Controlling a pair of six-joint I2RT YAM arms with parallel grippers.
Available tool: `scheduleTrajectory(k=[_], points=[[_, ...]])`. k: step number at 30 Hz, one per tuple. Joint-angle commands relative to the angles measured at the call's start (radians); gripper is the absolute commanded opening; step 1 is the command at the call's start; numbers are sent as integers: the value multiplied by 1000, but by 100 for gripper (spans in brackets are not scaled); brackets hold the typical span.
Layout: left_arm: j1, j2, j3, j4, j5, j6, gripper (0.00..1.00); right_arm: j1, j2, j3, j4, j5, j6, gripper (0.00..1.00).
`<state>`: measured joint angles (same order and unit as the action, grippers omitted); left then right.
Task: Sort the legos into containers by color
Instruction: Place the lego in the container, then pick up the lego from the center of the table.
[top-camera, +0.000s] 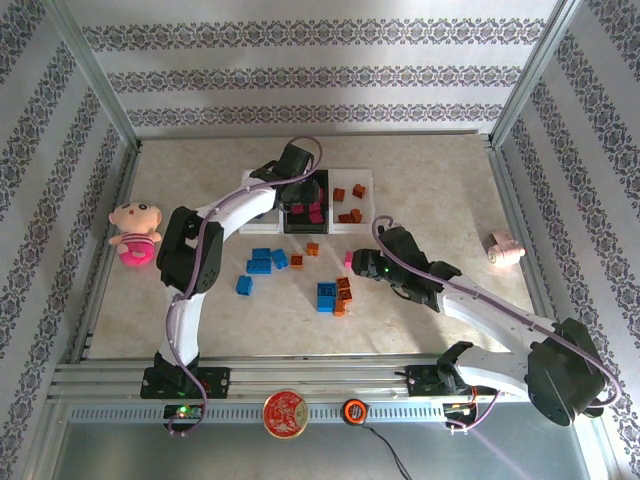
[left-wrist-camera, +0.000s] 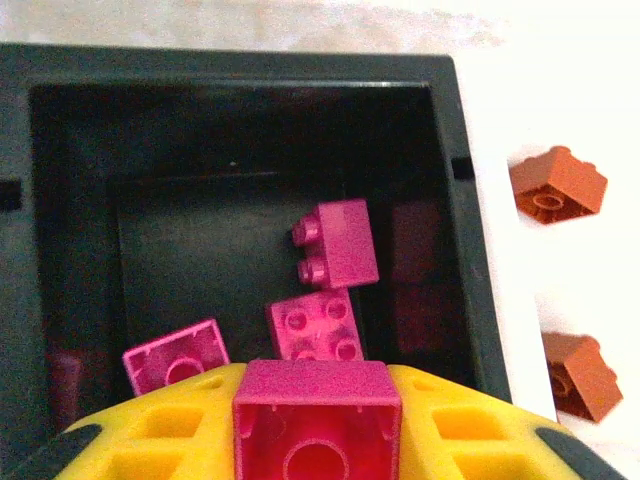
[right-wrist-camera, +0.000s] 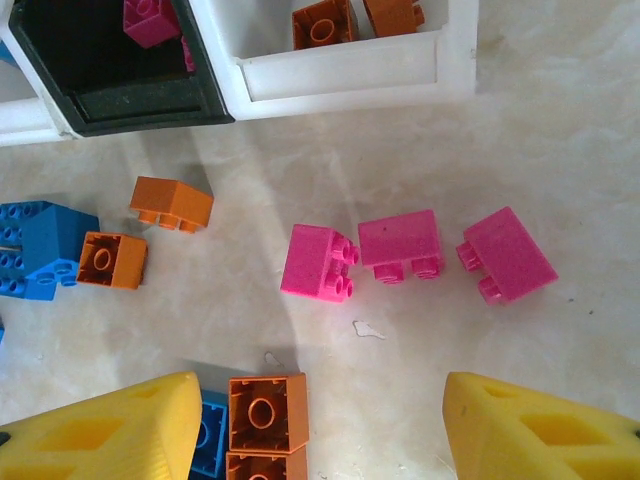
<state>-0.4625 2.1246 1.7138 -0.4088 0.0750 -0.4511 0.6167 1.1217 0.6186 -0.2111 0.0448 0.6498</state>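
The left arm (top-camera: 235, 212) and right arm (top-camera: 490, 315) share one build: white tubular links between bulky black joint housings. A lilac cable (top-camera: 378, 235) runs along each. A small green light (top-camera: 182, 410) glows at the left base, another at the right arm's far end. The left fingers (left-wrist-camera: 170, 435) and right fingers (right-wrist-camera: 100, 435) are yellow plastic with moulded rectangular recesses. The left pair has dark outer corners.

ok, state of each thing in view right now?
left claw: shut on a magenta lego, over the black bin
right claw: open, above three loose pink legos
black bin: magenta legos inside
right white bin: orange legos inside
blue legos: loose on the table
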Motion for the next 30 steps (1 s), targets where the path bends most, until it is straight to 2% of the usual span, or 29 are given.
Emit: scheduleTrajectory(k=[1,6,8,16,23,26,30], points=[[11,24,82,-71,3,-3,44,-13,-29,-17,-34,20,5,66],[10,-17,109,-65,42,-16,56,-18,-40,-23,-41,21,7,68],[2,-72,68,-40,71,-19,65,-23,-34,-21,-45,20,3,68],[-60,-454,-378,217,137,-65,100,-59,31,11,-63,12,-28,67],[-178,-798,-808,378,108,-135,100,-111,130,57,-94,7,-79,65],[-214,-917,-921,366,67,-150,100,-115,182,88,-106,10,-110,63],[-219,-1020,-1014,352,68,-175,100,-132,246,119,-77,-3,-95,63]])
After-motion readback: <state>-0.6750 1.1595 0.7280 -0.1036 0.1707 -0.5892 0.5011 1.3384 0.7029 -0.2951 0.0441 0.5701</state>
